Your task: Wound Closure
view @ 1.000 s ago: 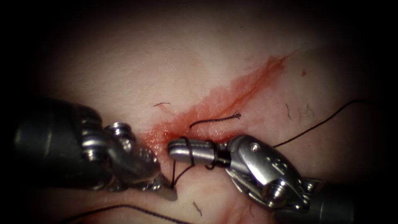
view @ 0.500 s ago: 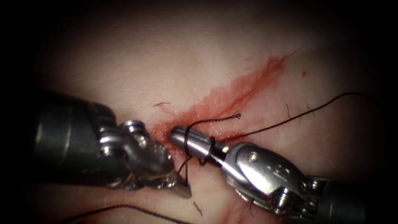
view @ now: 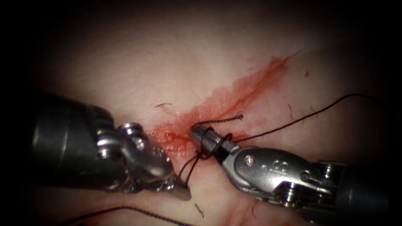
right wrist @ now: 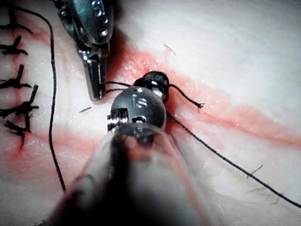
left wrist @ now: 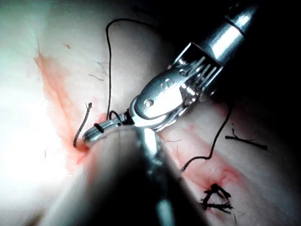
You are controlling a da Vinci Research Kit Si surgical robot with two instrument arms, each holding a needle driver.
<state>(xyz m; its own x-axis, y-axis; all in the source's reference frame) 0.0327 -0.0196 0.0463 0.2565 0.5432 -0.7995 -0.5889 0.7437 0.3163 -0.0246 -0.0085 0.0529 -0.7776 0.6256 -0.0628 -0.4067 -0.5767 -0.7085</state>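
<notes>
As I work at the lower end of the cut point(view: 251, 86), a slanting red line in the pale, soft slab of tissue point(view: 167, 62), my left tool point(view: 181, 191), a steel needle driver, sits just left of that end. Its jaws are clenched on the thin black thread point(view: 189, 167).

My right tool point(view: 196, 132), a matching steel driver, comes in from the right of the cut. Its tip touches the cut's lower end, where the red fluid point(view: 171, 138) pools. Its jaws look pressed together, with thread loops point(view: 209, 140) wound around them. The short frayed tail point(view: 217, 121) starts right at the tip, and I cannot tell whether it is pinched.

I judge the thread to be light, limp and slippery, and liable to fray if crushed. It is best taken flat in the jaws, a little back from the tail's end. The tissue should be soft and easy to tear, so any pull should be gentle.

I count two tools and one short tail. There seem to be two or three loops. One long run of thread point(view: 293, 121) leads away to the right of the cut, and another point(view: 125, 208) passes below my left tool. The right wrist view shows at least four tied stitches point(right wrist: 11, 47) away from the cut, and the left wrist view shows one knotted stitch point(left wrist: 214, 197)
</notes>
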